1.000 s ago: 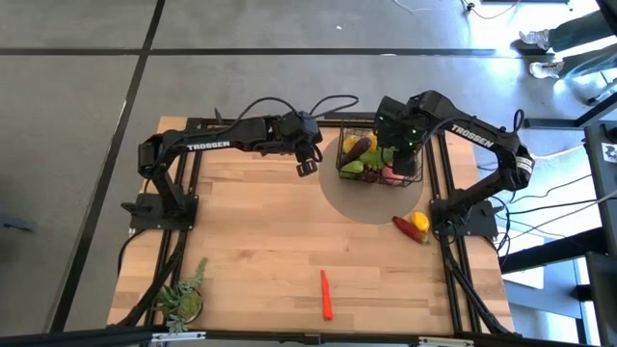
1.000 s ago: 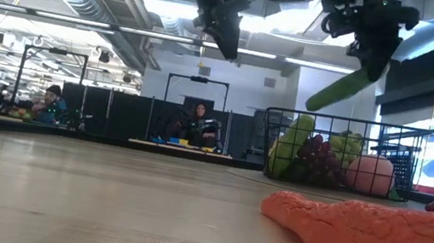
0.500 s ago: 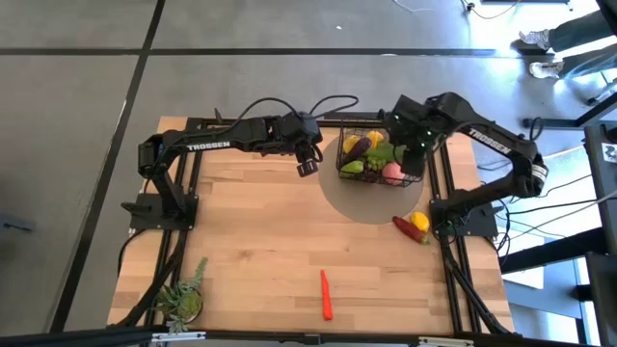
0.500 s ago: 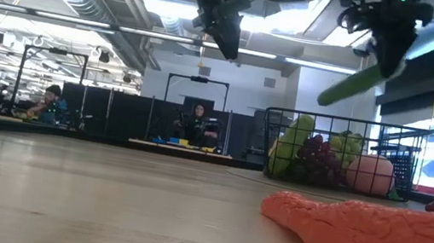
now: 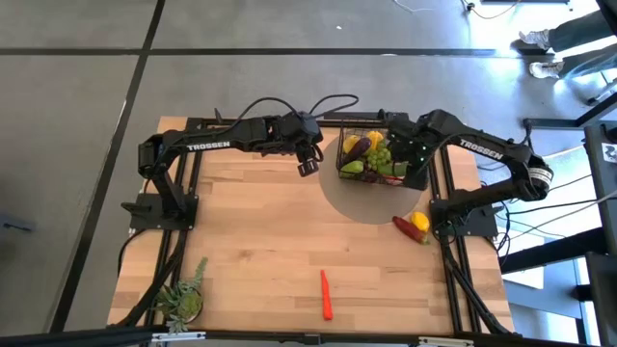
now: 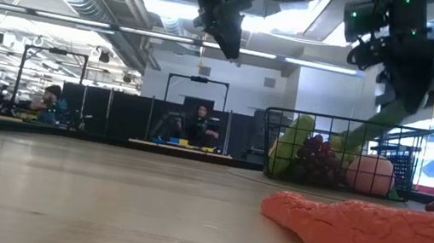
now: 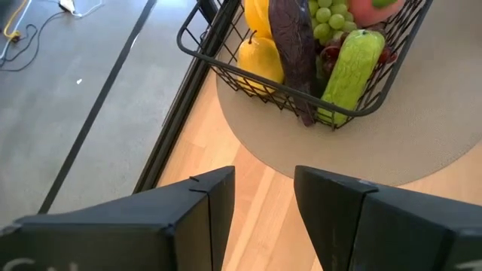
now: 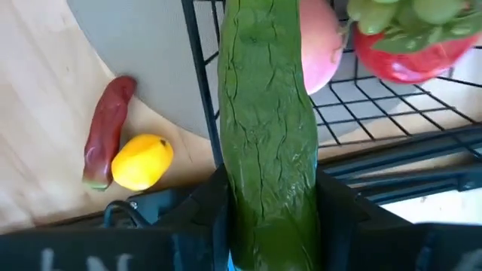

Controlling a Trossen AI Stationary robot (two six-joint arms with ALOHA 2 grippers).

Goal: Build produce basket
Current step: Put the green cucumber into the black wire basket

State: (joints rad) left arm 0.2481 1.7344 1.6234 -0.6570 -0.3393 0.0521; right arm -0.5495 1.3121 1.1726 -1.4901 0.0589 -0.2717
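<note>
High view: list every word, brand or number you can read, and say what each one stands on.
"TROSSEN": left arm, white letters along its dark link.
"TROSSEN": right arm, on its link.
A marking shows on equipment at the picture's right edge; too small to read.

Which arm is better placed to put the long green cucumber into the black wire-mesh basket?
The right: its gripper already holds the long green cucumber over the black wire-mesh basket. The left gripper hangs empty beside it.

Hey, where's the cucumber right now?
The cucumber is clamped in the right gripper, tilted down over the basket's right edge in the high view, beside the peach.
</note>
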